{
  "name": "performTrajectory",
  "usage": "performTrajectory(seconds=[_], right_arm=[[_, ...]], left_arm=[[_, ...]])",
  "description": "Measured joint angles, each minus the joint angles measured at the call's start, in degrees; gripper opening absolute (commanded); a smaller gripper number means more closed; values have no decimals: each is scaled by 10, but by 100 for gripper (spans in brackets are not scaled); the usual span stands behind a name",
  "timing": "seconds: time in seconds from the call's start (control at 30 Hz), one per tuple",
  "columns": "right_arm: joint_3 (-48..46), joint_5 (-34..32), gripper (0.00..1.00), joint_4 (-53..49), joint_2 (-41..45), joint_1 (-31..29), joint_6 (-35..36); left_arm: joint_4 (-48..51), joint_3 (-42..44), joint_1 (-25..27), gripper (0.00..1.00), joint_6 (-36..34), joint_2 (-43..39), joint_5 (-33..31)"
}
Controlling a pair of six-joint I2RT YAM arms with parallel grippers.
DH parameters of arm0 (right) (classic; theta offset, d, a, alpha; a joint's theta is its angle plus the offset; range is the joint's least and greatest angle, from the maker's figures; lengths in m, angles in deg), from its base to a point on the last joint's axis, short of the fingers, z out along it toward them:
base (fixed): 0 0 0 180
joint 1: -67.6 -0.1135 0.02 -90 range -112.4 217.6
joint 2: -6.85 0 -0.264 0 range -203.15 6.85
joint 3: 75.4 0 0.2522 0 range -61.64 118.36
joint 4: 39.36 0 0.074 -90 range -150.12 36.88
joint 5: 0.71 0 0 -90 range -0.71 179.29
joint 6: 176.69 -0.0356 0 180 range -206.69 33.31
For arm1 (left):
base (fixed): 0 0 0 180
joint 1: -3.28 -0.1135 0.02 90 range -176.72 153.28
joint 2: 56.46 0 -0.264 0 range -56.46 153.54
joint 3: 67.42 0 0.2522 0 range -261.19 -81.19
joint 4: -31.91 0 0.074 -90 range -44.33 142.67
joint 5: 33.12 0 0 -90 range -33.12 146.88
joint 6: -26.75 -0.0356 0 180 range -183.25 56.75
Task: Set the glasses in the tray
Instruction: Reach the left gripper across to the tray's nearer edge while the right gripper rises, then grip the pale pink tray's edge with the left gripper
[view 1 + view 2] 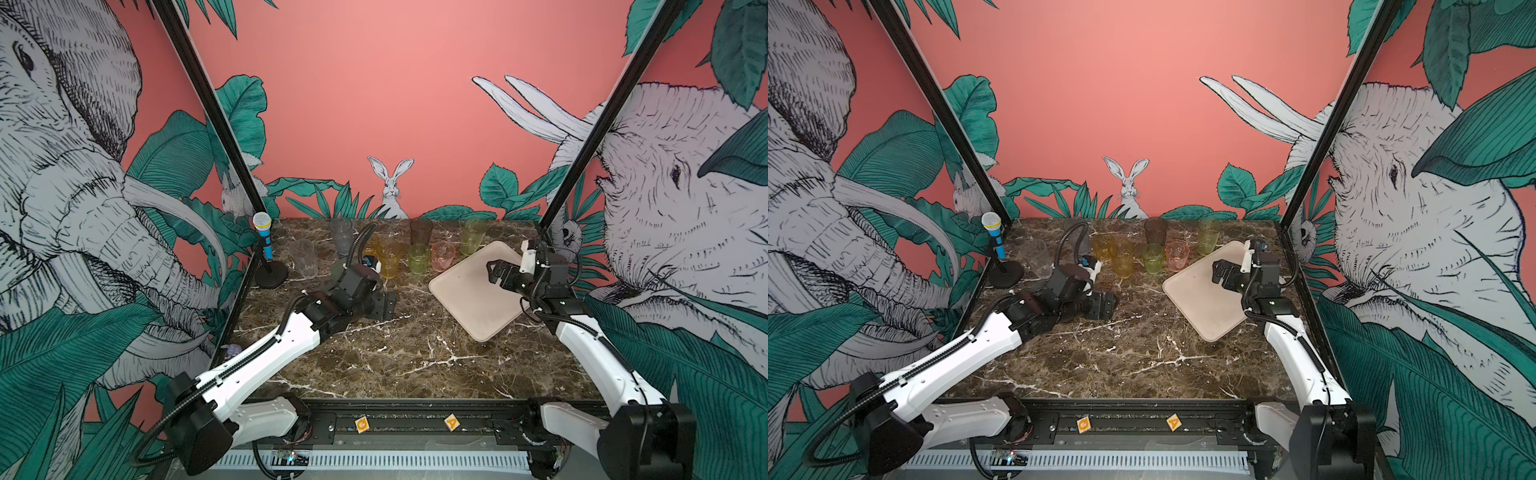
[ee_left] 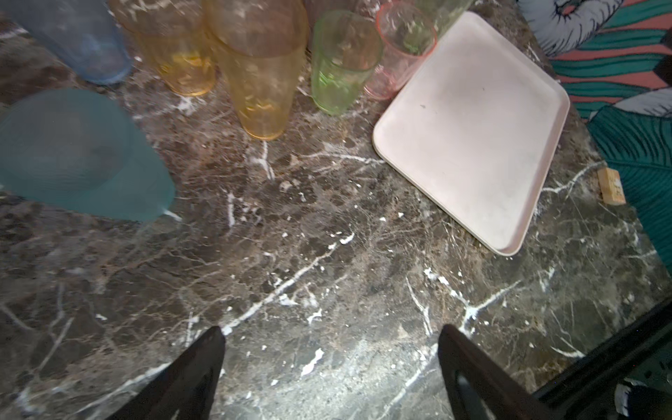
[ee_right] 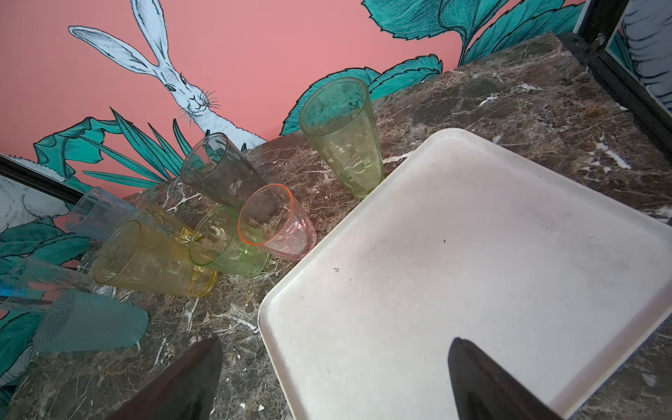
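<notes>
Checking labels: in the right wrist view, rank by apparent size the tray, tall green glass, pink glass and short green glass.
1. tray
2. tall green glass
3. pink glass, short green glass: too alike to rank

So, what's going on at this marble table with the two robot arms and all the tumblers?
Two robot arms are set to move coloured translucent plastic tumblers into the flat cream-beige tray, which is empty. The tumblers are all on the brown marble table, clustered at the back beside the tray. The left gripper is open, low over bare marble near the frosted teal tumbler. The right gripper is open above the tray. Neither holds anything.
</notes>
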Motion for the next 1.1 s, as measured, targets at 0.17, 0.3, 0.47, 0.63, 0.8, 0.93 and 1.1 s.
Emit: performTrajectory(seconds=[0.17,0.3,0.47,0.63,0.8,0.93,1.1], right_arm=[[-2,-20,99,-6,-12,-11,2],[-3,-33,99,-13,-17,-12,1],[-10,-67,99,-17,-17,-12,-5],[-12,-112,99,-30,-17,-12,-8],[-16,-138,99,-42,-17,-3,-21],[-16,-145,99,-49,-18,3,-31],[-16,-144,99,-50,-27,9,-39]], left_arm=[[0,-67,55,92,34,99,-18],[0,-126,90,91,61,169,-40],[7,-200,126,92,92,252,-64],[19,-280,150,92,122,343,-81],[44,-334,161,91,156,413,-88],[53,-350,167,91,179,443,-90],[52,-367,168,91,193,475,-78]])
